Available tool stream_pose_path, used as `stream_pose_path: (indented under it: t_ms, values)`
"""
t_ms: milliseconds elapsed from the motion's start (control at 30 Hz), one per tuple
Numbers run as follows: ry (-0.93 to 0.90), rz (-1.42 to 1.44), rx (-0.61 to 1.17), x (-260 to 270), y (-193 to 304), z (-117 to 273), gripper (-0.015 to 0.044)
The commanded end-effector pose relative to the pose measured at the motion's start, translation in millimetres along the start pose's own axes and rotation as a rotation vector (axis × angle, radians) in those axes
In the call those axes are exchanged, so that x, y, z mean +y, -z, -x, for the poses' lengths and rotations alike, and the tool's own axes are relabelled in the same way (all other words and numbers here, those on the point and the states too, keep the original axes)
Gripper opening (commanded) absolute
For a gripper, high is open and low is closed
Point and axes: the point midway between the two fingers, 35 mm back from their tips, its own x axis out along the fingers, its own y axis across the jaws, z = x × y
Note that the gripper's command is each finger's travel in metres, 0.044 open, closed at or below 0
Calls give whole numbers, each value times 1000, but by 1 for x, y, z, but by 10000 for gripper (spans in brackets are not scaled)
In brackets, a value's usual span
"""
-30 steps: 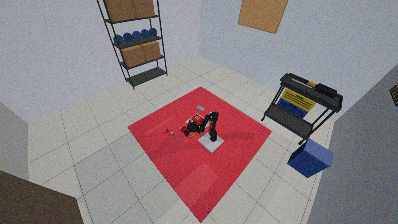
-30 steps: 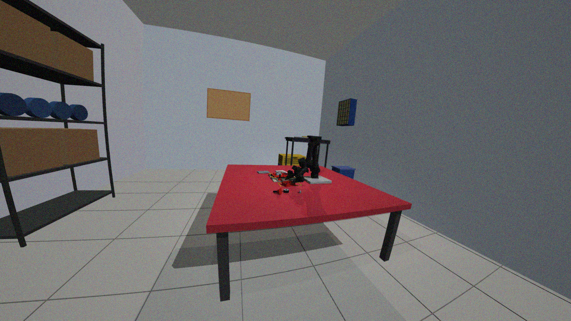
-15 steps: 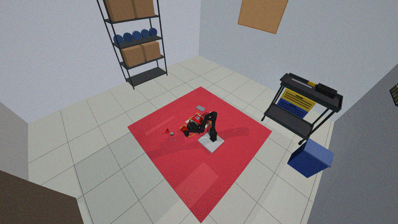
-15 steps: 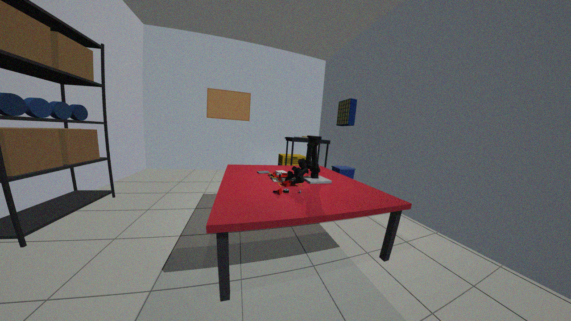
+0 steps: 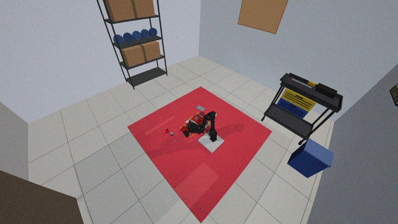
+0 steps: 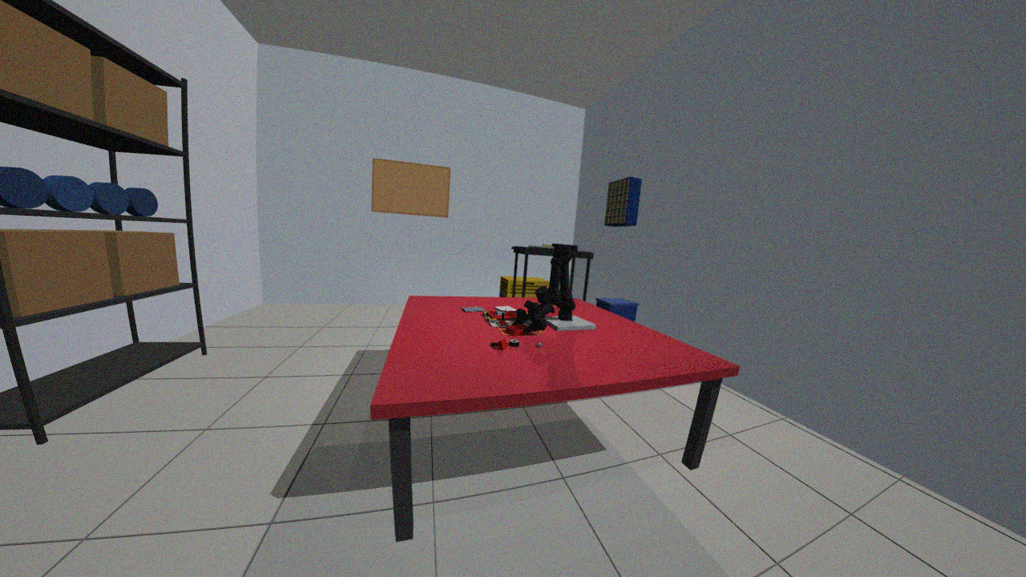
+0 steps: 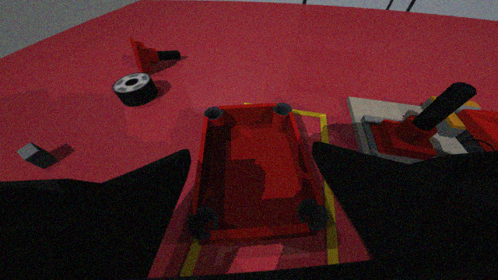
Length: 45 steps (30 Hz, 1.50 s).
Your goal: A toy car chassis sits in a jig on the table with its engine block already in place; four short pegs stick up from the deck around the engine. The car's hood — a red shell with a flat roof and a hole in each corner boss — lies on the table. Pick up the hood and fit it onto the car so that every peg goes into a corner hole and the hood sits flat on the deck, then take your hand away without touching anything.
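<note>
As the black two-fingered gripper (image 5: 185, 132) (image 7: 251, 151) reaches over the red tabletop (image 5: 203, 189) (image 6: 559, 373) (image 7: 249, 50) at the center of the top view, the red box-shaped hood shell (image 5: 183, 128) (image 7: 264, 163) lies beneath it. In the exterior view, the black jointed arm (image 6: 563, 276) stands right of center. In the wrist view, the gripper is released, its fingers apart at lower left and lower right, the hood lying ungrasped at center, dark-ringed corner bosses visible.

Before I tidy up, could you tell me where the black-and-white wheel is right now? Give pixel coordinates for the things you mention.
The wheel (image 5: 172, 133) (image 6: 513, 343) (image 7: 138, 93) lies on the table, upper left in the wrist view, just beside the red piece with a black stub (image 5: 167, 131) (image 6: 498, 344) (image 7: 145, 55).
</note>
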Motion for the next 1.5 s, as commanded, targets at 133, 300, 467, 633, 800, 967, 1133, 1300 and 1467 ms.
stream_pose_path:
  t_ms: [133,300,467,633,800,967,1133,1300,1467]
  values:
    - [0,0,0,0,0,0,348]
    - [0,0,0,0,0,0,315]
    - [0,0,0,0,-1,0,242]
    - [0,0,0,1,-11,3,111]
    - [0,0,-1,2,-24,8,0]
    - [-1,-1,-1,2,-37,15,0]
    - [-1,-1,-1,2,-50,23,0]
    - [-1,-1,-1,1,-62,33,0]
    - [-1,-1,-1,1,-65,36,0]
